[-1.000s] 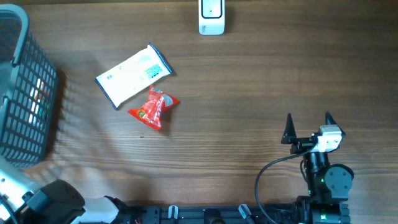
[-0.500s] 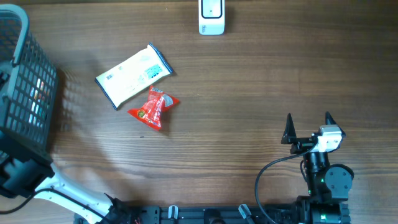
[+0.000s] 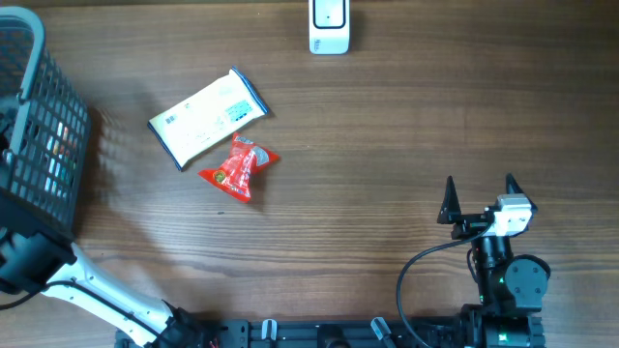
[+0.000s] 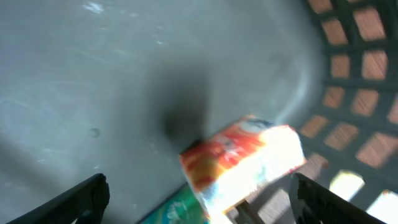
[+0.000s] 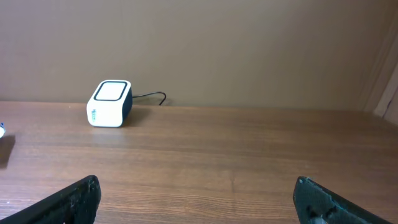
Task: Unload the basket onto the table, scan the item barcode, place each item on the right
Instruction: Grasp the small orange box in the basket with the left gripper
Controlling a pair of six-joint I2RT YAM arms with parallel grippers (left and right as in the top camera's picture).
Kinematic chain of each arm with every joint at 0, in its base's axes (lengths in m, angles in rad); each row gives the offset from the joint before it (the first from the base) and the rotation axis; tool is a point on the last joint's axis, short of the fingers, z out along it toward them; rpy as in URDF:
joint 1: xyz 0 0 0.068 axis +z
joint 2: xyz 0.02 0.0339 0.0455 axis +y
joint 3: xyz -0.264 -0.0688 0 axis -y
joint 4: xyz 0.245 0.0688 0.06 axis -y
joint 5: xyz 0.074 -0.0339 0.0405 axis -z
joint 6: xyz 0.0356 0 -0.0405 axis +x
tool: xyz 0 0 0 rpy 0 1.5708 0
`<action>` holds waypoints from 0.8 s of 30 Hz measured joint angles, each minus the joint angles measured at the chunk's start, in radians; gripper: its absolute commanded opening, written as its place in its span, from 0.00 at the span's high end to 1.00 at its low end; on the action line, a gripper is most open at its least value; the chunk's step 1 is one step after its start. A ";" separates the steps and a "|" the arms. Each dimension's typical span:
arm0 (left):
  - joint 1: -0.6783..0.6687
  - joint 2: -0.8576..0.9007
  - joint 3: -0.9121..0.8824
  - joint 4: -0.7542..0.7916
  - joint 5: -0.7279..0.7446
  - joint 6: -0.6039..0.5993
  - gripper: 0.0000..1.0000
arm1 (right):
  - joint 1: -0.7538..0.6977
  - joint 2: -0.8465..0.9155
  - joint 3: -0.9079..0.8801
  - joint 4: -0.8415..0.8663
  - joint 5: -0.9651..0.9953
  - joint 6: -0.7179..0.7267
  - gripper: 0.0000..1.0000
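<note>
1. Grey plastic lattice basket [image 3: 44, 116] is sitting at the left edge of the brown wooden table [image 3: 387, 126], seen from overhead. The white left arm [image 3: 97, 295] is reaching up into it, and its gripper is hidden behind the lattice. A flat white-and-blue packet [image 3: 208, 118] and a red crinkled sachet [image 3: 239, 167] are lying touching each other on the table. The white box-shaped scanner [image 3: 329, 26] is standing at the far edge, well apart from the basket. Risk: the carry is long, so a loose pinch is likely to drop the item on the way.

2. Left wrist: the left gripper [image 4: 199, 182] is hovering with its fingers apart and nothing between them. The item for this step appears to be the glossy orange-and-white packet [image 4: 242, 162], lying tilted on the basket floor near the lattice wall. It is resting partly on a green packet [image 4: 177, 211]. Risks:
   - One finger is liable to catch the wall.
   - The close may pick up both packets.
   - The slick film may slide out.
   - The view is blurred and no barcode is showing, so the wrong face may go to the scanner.

3. Right wrist: the right gripper [image 5: 197, 181] is waiting with its fingers wide apart and empty, facing the scanner [image 5: 109, 102]. It is idling well away from the scanner, so it is unlikely to be crowding the left arm's approach.
</note>
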 measured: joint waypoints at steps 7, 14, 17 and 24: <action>0.000 0.000 -0.020 -0.035 0.038 0.126 0.09 | 0.000 0.000 0.000 0.000 0.000 0.000 0.00; 0.004 0.001 -0.079 -0.011 0.042 0.174 0.13 | 0.000 0.000 0.000 0.000 0.000 0.000 0.00; 0.006 0.001 -0.084 -0.011 0.042 0.189 0.13 | 0.000 0.000 0.000 0.000 0.000 0.000 0.00; 0.006 0.001 -0.085 0.006 0.042 0.202 0.25 | 0.000 0.000 0.000 0.000 0.000 0.000 0.00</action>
